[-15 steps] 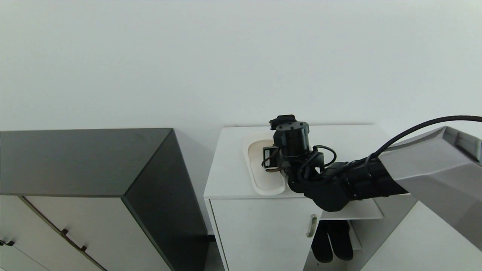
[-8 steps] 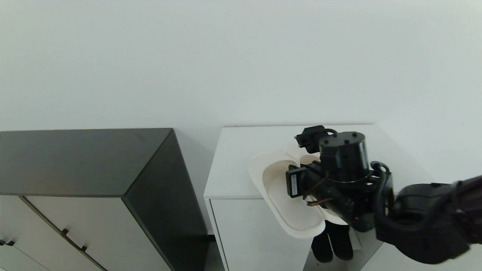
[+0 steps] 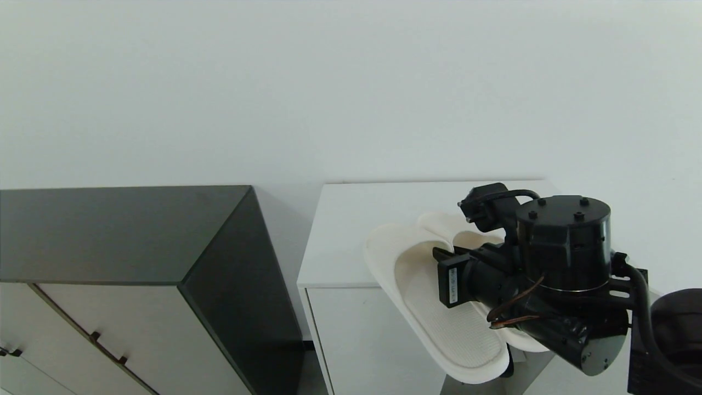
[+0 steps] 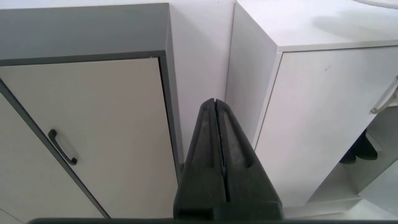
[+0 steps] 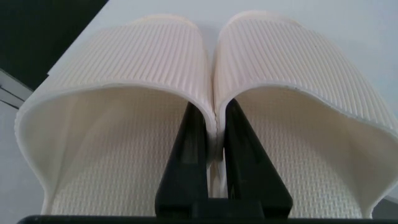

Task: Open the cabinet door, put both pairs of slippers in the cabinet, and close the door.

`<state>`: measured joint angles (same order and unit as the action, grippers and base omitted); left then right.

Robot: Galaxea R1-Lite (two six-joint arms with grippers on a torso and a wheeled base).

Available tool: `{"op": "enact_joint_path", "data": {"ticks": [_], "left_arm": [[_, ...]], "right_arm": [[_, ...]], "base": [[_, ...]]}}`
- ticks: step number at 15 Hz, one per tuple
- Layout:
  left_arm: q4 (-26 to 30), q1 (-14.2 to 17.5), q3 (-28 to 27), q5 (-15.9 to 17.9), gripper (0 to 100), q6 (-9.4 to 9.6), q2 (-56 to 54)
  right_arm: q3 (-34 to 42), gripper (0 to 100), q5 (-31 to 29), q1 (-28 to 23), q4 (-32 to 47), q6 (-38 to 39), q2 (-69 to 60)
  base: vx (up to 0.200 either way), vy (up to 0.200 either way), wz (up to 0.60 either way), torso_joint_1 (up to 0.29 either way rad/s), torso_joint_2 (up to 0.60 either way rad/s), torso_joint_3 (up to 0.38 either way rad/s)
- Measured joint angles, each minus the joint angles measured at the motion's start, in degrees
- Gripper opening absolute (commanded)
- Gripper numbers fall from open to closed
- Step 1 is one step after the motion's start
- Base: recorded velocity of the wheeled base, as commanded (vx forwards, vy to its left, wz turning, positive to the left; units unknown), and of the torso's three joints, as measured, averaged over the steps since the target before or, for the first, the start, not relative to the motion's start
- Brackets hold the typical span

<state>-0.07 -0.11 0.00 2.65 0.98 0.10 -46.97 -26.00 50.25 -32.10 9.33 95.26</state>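
My right gripper (image 3: 447, 263) is shut on a pair of white slippers (image 3: 439, 312), pinching their two inner walls together (image 5: 213, 124). The pair hangs in the air in front of the white cabinet (image 3: 351, 230), over its front edge and clear of its top. The cabinet's left door panel (image 4: 311, 118) is shut, and its right side stands open. Black slippers (image 4: 359, 149) lie on the floor of the open compartment. My left gripper (image 4: 216, 112) is shut and empty, held low before the gap between the two cabinets.
A dark grey cabinet (image 3: 126, 236) with pale fronts and black handles (image 4: 62, 146) stands left of the white one, with a narrow gap between them. A bare white wall (image 3: 351, 82) runs behind both.
My right gripper has lifted the white slippers off the cabinet top and carried them forward and to the right, closer to the head camera.
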Motion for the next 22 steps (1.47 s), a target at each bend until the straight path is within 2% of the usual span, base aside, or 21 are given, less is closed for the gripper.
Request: {"op": "enact_joint_path", "data": {"ticks": [7,14,22], "left_arm": [[0.0,0.0,0.0,0.0,0,0.06,0.0],[0.0,0.0,0.0,0.0,0,0.09,0.0],[-0.1,0.1,0.0,0.0,0,0.09,0.0]], "right_arm": [[1.0,0,-0.3,0.5,0.0,0.0,0.1],[1.8,0,-0.4,0.3,-0.3,-0.2,0.0],[2.7,0,-0.4,0.4,-1.3,-0.3,-0.3]], "base": [[-0.2,0.0,0.0,-0.002,0.0,0.004],[0.0,0.0,0.0,0.0,0.0,0.0],[0.0,-0.2,0.0,0.004,0.0,0.001]]}}
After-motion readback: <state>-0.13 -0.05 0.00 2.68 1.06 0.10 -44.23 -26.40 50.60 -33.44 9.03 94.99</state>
